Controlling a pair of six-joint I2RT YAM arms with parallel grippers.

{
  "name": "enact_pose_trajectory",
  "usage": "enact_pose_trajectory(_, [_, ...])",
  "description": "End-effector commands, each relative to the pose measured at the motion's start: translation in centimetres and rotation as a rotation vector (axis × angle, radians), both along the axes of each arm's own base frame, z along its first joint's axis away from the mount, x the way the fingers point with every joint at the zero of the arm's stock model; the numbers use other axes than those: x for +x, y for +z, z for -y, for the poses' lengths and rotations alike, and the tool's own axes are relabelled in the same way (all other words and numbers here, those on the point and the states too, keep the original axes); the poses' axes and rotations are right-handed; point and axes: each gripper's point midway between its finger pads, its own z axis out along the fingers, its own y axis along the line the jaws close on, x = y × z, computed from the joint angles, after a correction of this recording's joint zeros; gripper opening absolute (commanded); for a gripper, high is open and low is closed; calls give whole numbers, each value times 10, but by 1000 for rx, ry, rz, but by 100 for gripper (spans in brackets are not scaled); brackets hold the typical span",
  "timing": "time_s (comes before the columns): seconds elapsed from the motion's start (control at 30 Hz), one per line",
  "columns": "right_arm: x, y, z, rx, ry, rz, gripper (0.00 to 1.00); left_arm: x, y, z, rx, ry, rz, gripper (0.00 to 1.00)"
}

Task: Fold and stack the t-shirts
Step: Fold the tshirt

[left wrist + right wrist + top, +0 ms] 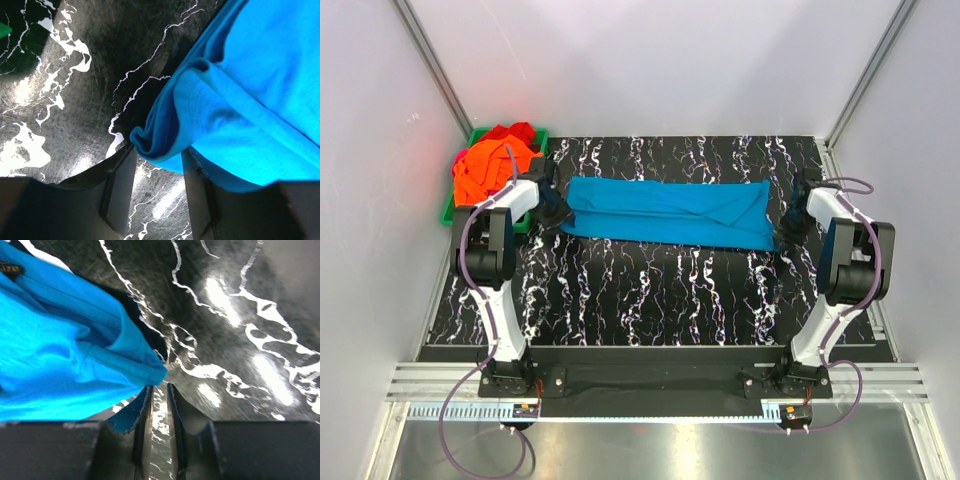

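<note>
Table (650, 290): black, white-veined slab; serves as the folding surface, near half bare.
Turquoise t-shirt (670, 212): lies on the far half of the table, already doubled into a long narrow band running left to right. Probably laid crosswise so that each arm can reach one end.
Green bin (448, 207): sits at the far left corner, just beside the left end of the band, out of the folding area.
Orange t-shirts (490, 165): heaped crumpled in the bin with a red t-shirt (520, 131) behind; apparently waiting their turn, unfolded.
Left gripper (554, 213): down at the band's left end; fingers (122, 175) spread apart, a rolled fold of turquoise cloth drooping into the gap. Looks placed to close on that edge.
Right gripper (788, 228): low at the band's right end; fingers (145, 410) drawn nearly together, only a thin slit with table showing through. Cloth corner sits right at the tips; cannot tell whether nipped or merely touching.
Step in hand: likely taking both ends for the next fold, end over end.
Risk: thin layers slipping apart if only the top ply gets caught.
</note>
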Motion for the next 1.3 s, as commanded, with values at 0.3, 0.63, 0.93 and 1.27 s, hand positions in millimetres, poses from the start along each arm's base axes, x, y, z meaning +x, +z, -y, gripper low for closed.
enact_pose_trajectory(0.3, [27, 81, -67, 100, 143, 198, 41, 8, 74, 13, -19, -61, 112, 54])
enact_pose_trajectory(0.63, [101, 58, -127, 153, 291, 287, 39, -15, 93, 35, -119, -101, 165, 56])
enact_pose_trajectory(0.93, [104, 24, -139, 184, 401, 235, 41, -20, 90, 35, -109, -105, 149, 56])
enact_pose_trajectory(1.27, [99, 13, -131, 133, 399, 201, 30, -11, 91, 34, -102, -106, 152, 56])
